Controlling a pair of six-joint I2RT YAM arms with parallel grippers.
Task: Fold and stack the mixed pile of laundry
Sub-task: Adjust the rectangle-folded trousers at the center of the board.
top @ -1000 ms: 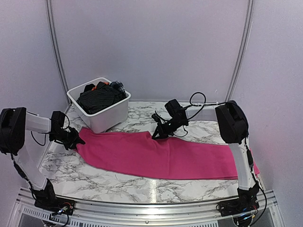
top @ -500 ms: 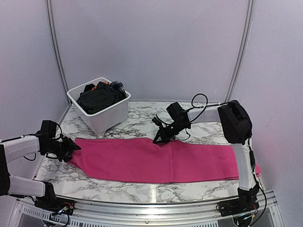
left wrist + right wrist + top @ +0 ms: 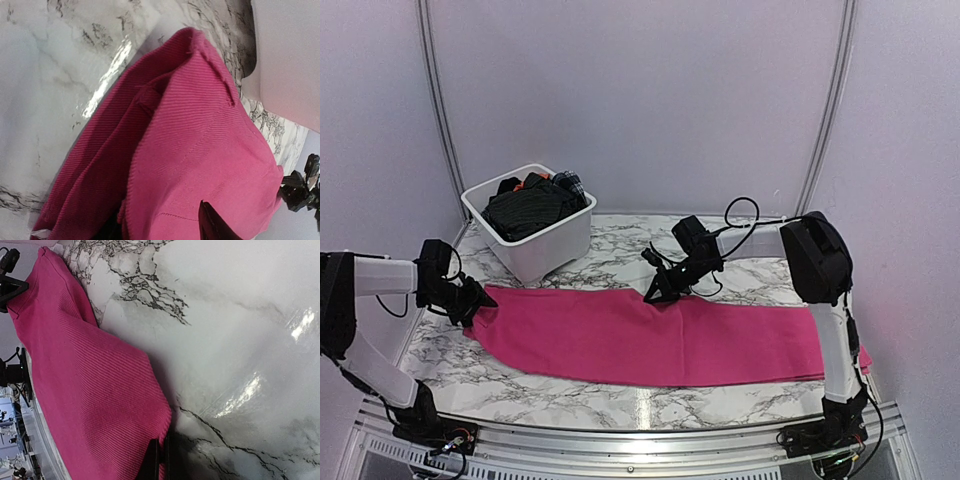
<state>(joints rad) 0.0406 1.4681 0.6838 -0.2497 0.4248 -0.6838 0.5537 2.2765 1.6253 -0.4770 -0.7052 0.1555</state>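
On marble table (image 3: 570, 390). Folding pink cloth (image 3: 650, 335), laid as long strip across front; other laundry (image 3: 525, 208) in white tub (image 3: 555, 245), back left. Pinching cloth's far edge with right gripper (image 3: 651, 296), clamped tight. Straddling left end with left gripper (image 3: 475, 300), half spread; can't tell if gripping. Secure it, lift both ends level.

Ribbed matt pink cloth (image 3: 650, 340), glossy marbled table (image 3: 570, 395)

Ribbed magenta-pink cloth (image 3: 85, 390) on marble table (image 3: 240, 330), edge pinched between fingers (image 3: 153, 462).
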